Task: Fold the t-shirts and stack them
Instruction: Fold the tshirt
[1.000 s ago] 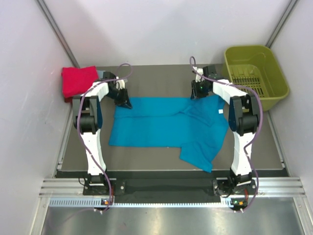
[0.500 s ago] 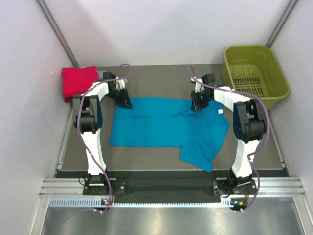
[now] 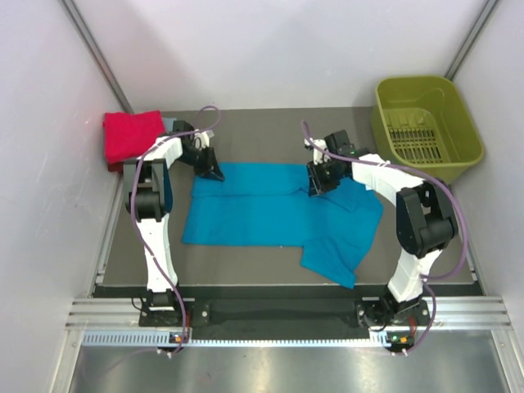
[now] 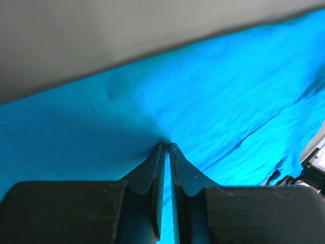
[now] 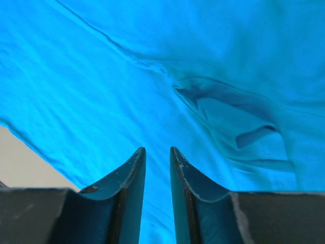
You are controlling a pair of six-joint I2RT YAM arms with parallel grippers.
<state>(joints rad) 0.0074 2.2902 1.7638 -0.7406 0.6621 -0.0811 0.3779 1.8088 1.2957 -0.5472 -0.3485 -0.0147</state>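
Your olive-green basket (image 3: 426, 123) sits at the far right corner of the table (image 3: 262, 131). It is rigid plastic with sloping walls and rounded corners, and its slotted floor shows through the open top.

The teal shirt (image 3: 270, 214) lies spread across the middle of the table between your two arms. It is mostly flat, with one sleeve trailing toward the near edge. A folded red shirt (image 3: 129, 135) rests at the far left corner, well apart from the teal one.

Your left gripper (image 3: 211, 173) is down on the teal shirt's far left corner. From the left wrist, its fingers (image 4: 152, 173) are pressed almost together, and the cloth puckers into a small dark crease right at the tips, so it is pinching the shirt.

Your right gripper (image 3: 318, 184) is over the shirt, in from its far edge, right of centre, where the cloth is doubled over. From the right wrist, its fingers (image 5: 129, 173) stand only narrowly apart with teal filling the slot, but they are above the cloth and hold nothing.

The fabric is soft, matte cotton with long shallow wrinkles and one deeper fold. The fingers are hard, dark and tapered.
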